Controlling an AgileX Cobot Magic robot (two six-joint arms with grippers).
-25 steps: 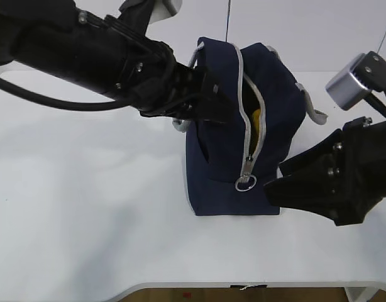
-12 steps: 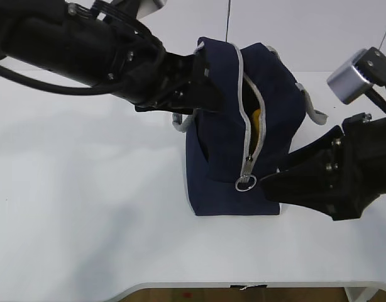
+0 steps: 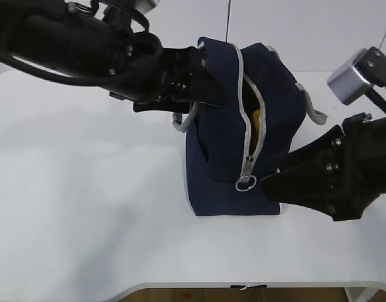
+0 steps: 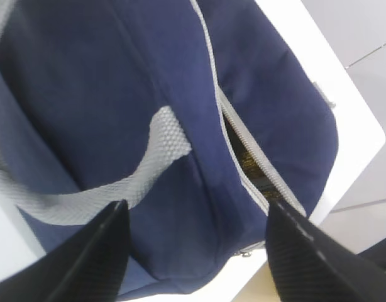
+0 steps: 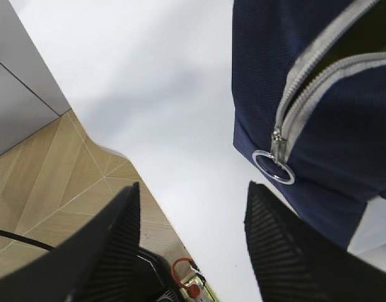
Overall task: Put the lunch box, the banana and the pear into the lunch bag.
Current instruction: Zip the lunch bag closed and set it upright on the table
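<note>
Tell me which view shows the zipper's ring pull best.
The right wrist view: the ring pull hangs large and sharp at the low end of the grey zipper on the lunch bag. The exterior view shows it smaller but whole. In the left wrist view it is barely a glimpse at the bag's bottom edge.

Looks like a lab/test room: bare white tabletop [image 3: 86, 207], plain pale wall panels [image 5: 23, 94], wood herringbone floor [image 5: 61, 195], two black robot arms, no household clutter.
</note>
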